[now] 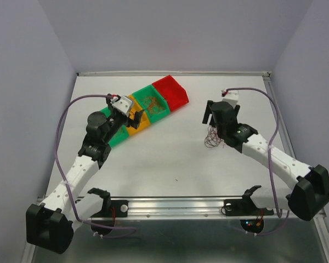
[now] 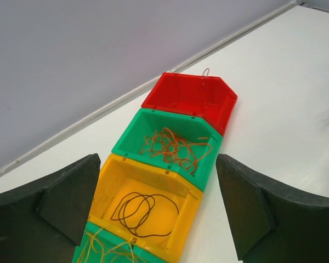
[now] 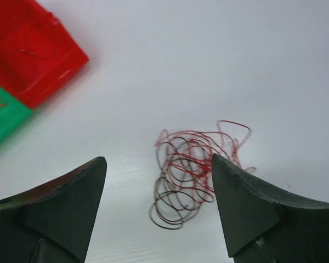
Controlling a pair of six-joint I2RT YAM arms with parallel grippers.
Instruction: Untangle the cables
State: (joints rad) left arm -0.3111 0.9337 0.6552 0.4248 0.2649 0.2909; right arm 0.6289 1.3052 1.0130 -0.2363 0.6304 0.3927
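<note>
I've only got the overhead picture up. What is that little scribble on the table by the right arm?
Observer: A tangle of thin wires, red and dark ones looped together.
Visitor: Is it being gripped?
Observer: No. The right tool is open, with its fingers apart, and the tangle lies on the table.
Visitor: I can't make out the yellow box. Anything inside?
Observer: One dark wire, coiled in loops.
</note>
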